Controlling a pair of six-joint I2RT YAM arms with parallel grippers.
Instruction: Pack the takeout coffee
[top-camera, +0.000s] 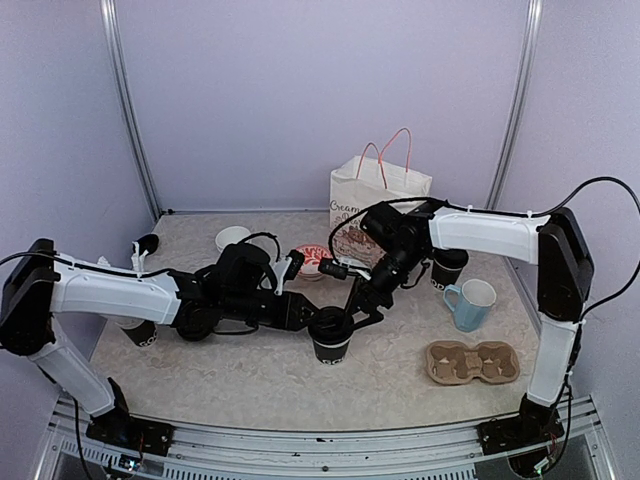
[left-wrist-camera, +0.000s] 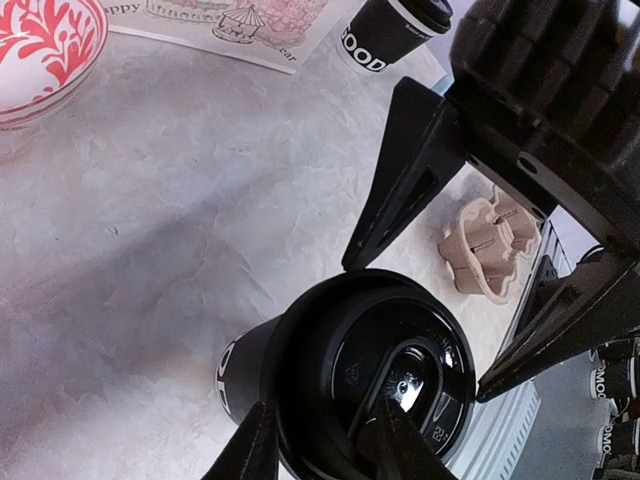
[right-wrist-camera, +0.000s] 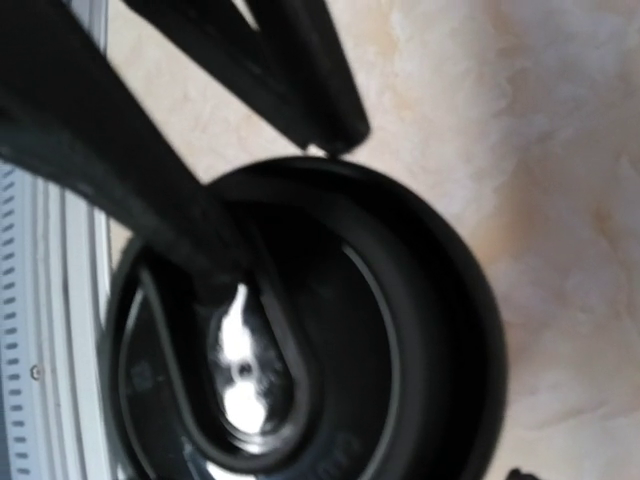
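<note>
Two grippers meet at the centre coffee cup (top-camera: 330, 345): my left gripper (left-wrist-camera: 325, 405) pinches its lid (left-wrist-camera: 340, 340) rim, fingers nearly together; right gripper (left-wrist-camera: 418, 328) straddles it, spread wide (contact unclear).

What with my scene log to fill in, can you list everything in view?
Black paper cups with white lettering: three; lidded one centre, one right rear, one under left arm.
Light-blue ceramic mug: one, right side.
Brown cardboard cup carrier: one, front right.
White paper bag with pink handles: one, rear centre.
Red-and-white patterned bowl: one, beside the bag.
White round dish: one, rear left.
Left tool: black, at the centre cup's lid.
Right tool: black, open, straddling that lid.
</note>
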